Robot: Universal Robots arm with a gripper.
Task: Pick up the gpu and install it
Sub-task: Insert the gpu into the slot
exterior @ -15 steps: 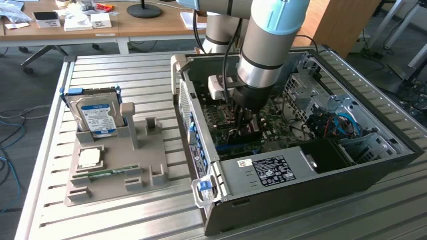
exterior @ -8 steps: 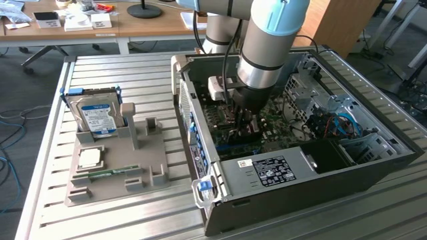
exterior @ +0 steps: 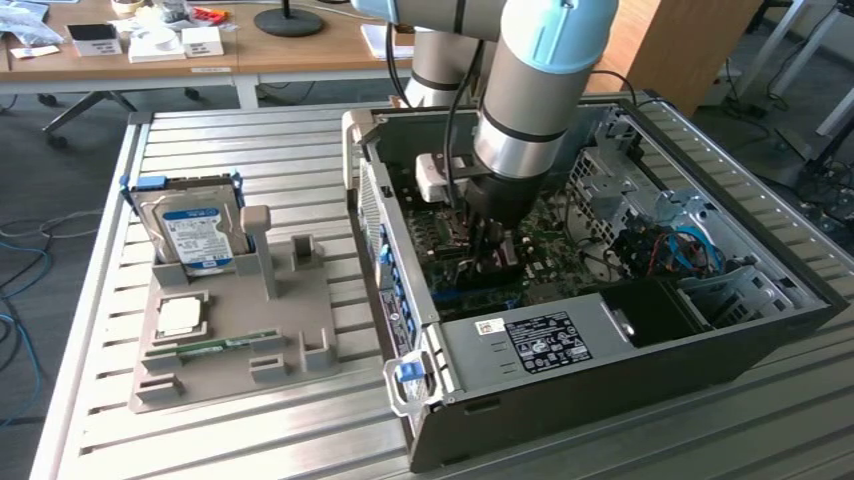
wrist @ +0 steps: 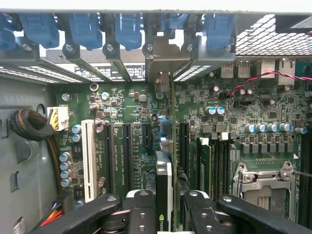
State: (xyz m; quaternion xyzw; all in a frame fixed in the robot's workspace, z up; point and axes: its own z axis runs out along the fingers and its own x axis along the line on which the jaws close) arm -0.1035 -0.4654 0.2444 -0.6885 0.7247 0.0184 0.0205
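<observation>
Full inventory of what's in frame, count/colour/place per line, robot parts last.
gpu: 1, green card seen edge-on, held upright between the gripper fingers over the motherboard slots.
PC case: 1, black, open, on the exterior view's right of the table.
motherboard: 1, green, inside the case.
white slot: 1, on the motherboard beside black slots.
blue slot clips: several, along the case's rear edge.
hard drive: 1, silver with blue label, standing in the grey holder.
grey holder: 1, on the slatted table.
gripper: 1, black, shut on the gpu.
arm: 1, silver and light blue, reaching into the case.
</observation>
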